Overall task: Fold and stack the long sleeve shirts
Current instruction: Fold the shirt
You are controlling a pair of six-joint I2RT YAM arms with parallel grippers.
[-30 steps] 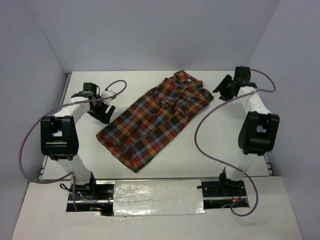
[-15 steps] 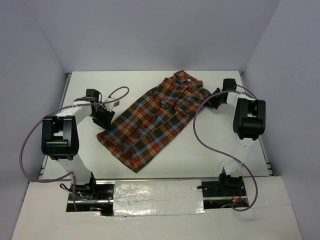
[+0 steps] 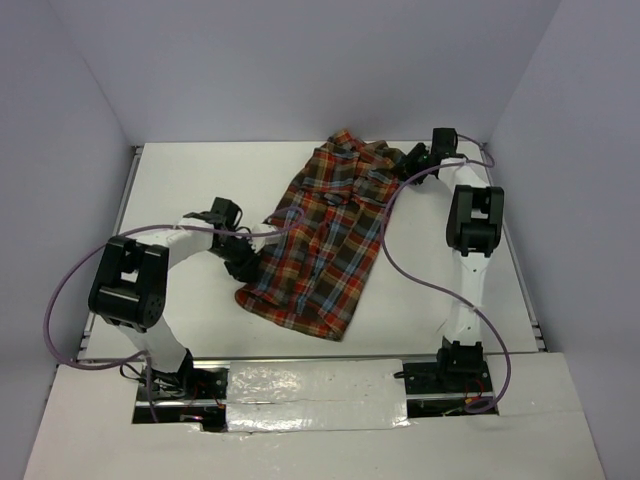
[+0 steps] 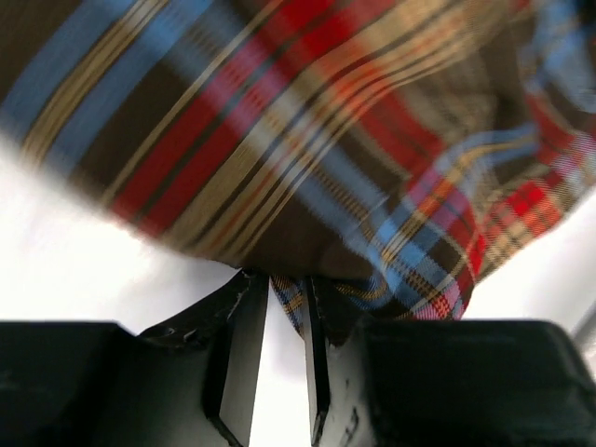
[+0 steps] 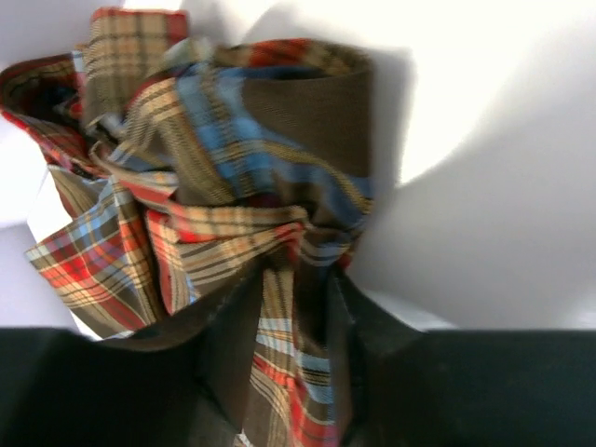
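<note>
- The left gripper [image 3: 241, 262] sits low on the white table [image 3: 170, 175], at the left edge of the plaid shirt [image 3: 325, 235], near the hem end.
- In the left wrist view its jaws stand close together with a thin fold of checked cloth caught between them. It is grasping the shirt's edge, and the rest of the cloth above is blurred.
- The shirt lies rumpled across the middle of the table. It runs at a slant from the collar end at the far right to the hem at the near centre, and its red-orange, brown and light blue checks face up.
- A purple cable [image 3: 384, 235] from the right arm curves over the shirt's right side.
- The right gripper [image 3: 412, 160] is at the far right of the table, against the shirt's collar end.
- In the right wrist view its jaws are clenched on a bunched twist of the plaid cloth, which bulges up in folds just above the fingers [image 5: 223, 345].
</note>
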